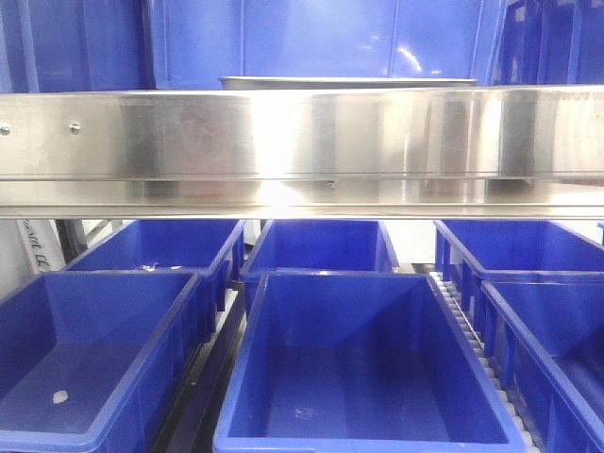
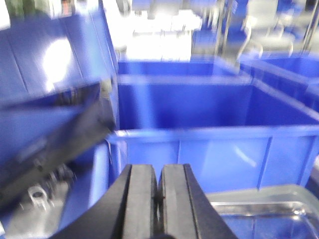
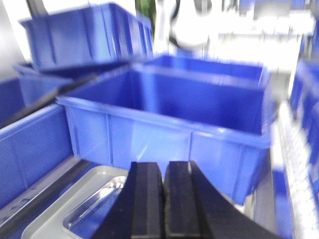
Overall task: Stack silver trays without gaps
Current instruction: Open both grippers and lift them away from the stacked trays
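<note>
In the front view a thin edge of a silver tray shows just above the long steel band. In the left wrist view my left gripper is shut with nothing between the pads; a silver tray lies below and to its right. In the right wrist view my right gripper is shut and empty; a silver tray lies below and to its left, its far corner rounded. Neither gripper shows in the front view.
Several blue plastic bins fill the lower rows in the front view, with more behind the band. A blue bin stands right in front of the left gripper, another in front of the right one. A roller rail runs between bins.
</note>
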